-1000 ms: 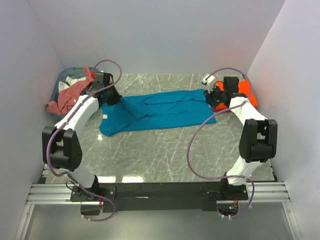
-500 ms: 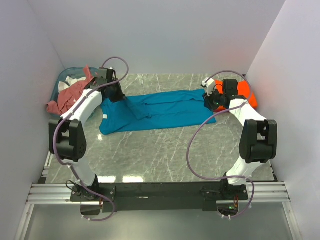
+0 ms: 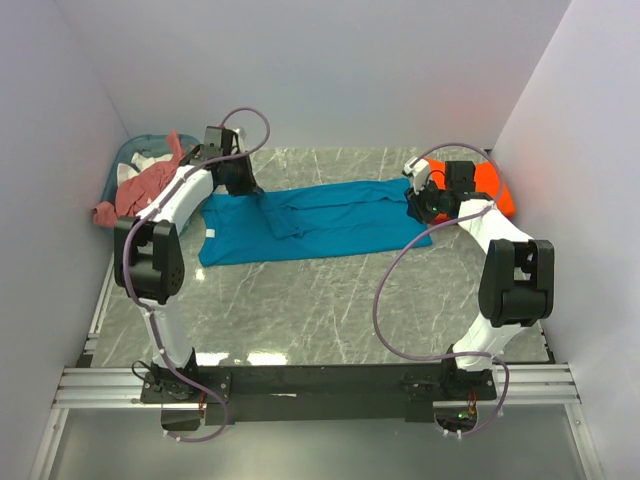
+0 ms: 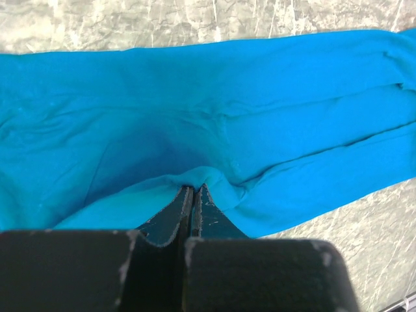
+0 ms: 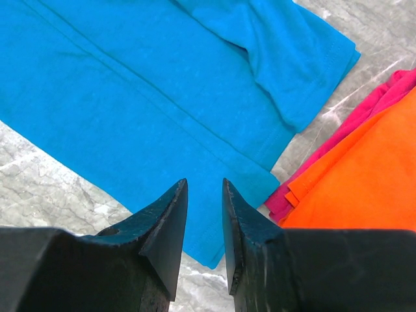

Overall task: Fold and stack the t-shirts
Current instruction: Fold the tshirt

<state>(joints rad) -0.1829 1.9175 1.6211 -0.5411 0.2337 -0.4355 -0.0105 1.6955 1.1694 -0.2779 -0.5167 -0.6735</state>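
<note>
The teal-blue t-shirt (image 3: 320, 222) lies folded lengthwise across the back of the marble table. My left gripper (image 3: 245, 183) is at its far left end, shut on a pinch of the teal cloth (image 4: 201, 174). My right gripper (image 3: 418, 203) hovers over the shirt's right end (image 5: 149, 84), jaws a little apart and empty. The orange t-shirt (image 3: 487, 187) lies at the back right, and in the right wrist view (image 5: 364, 175) it rests on a magenta-pink cloth (image 5: 364, 117). The salmon-pink t-shirt (image 3: 138, 190) hangs over the basket at the left.
A teal plastic basket (image 3: 125, 160) stands in the back left corner with white cloth inside. White walls close in at the left, back and right. Bare marble table (image 3: 320, 300) lies between the shirt and the arm bases.
My left gripper has moved right and toward the back along the teal shirt's left end, lowering a fold. My right gripper has shifted slightly downward.
</note>
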